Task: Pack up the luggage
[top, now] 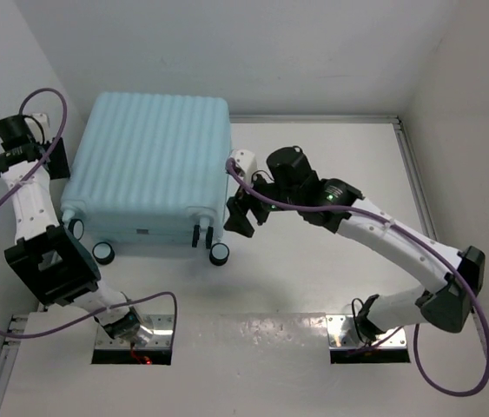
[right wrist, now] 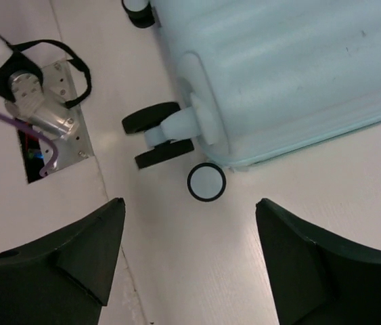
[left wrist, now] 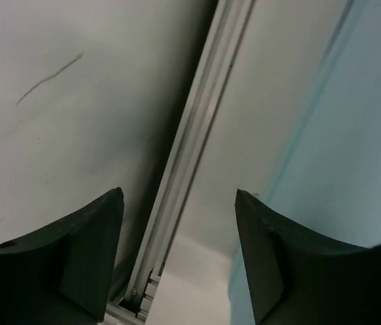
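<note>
White worktop [top: 296, 287] first, then the right gripper [right wrist: 190, 203] wide and empty by the wheels [right wrist: 151, 118] of the closed pale blue luggage [top: 148, 165] lying flat at the back left, then the left gripper [left wrist: 178, 196] wide and empty beside its far left side

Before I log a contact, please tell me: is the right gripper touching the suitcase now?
Apart. In the right wrist view, the right gripper has open jaws, and bare table shows between both jaw tips and the suitcase.
</note>
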Robot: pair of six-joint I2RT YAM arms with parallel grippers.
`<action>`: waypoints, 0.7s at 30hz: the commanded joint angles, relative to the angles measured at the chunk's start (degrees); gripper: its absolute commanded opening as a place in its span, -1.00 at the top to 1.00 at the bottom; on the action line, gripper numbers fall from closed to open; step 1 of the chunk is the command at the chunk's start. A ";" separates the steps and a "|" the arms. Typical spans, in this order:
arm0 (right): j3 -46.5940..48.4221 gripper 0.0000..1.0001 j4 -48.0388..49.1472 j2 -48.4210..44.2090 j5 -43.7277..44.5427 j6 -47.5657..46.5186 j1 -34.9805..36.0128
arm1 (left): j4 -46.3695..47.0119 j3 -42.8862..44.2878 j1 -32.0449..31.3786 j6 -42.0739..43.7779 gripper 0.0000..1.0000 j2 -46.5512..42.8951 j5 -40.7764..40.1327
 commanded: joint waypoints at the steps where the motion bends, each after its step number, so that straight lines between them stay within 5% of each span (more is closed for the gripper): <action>1: -2.42 -0.53 1.67 -7.09 -5.39 -3.47 -0.08 | 2.60 -4.09 1.82 2.53 -0.38 1.13 3.35; 4: -5.49 -0.51 2.03 -11.05 -4.35 -6.72 1.76 | 2.61 -7.42 1.82 4.02 -0.08 5.70 7.39; 12: -11.21 -0.41 -2.36 -16.94 -2.59 -10.25 2.73 | 6.04 -23.25 -5.29 3.33 0.15 6.23 14.86; 17: -16.83 -0.39 -4.66 -20.98 -0.04 -8.58 2.91 | 5.24 -28.53 -17.31 5.79 0.29 -3.59 33.76; 21: -21.92 -0.39 -3.16 -23.97 5.05 -5.68 2.21 | 15.30 -29.15 -29.96 -3.86 0.26 -14.57 44.22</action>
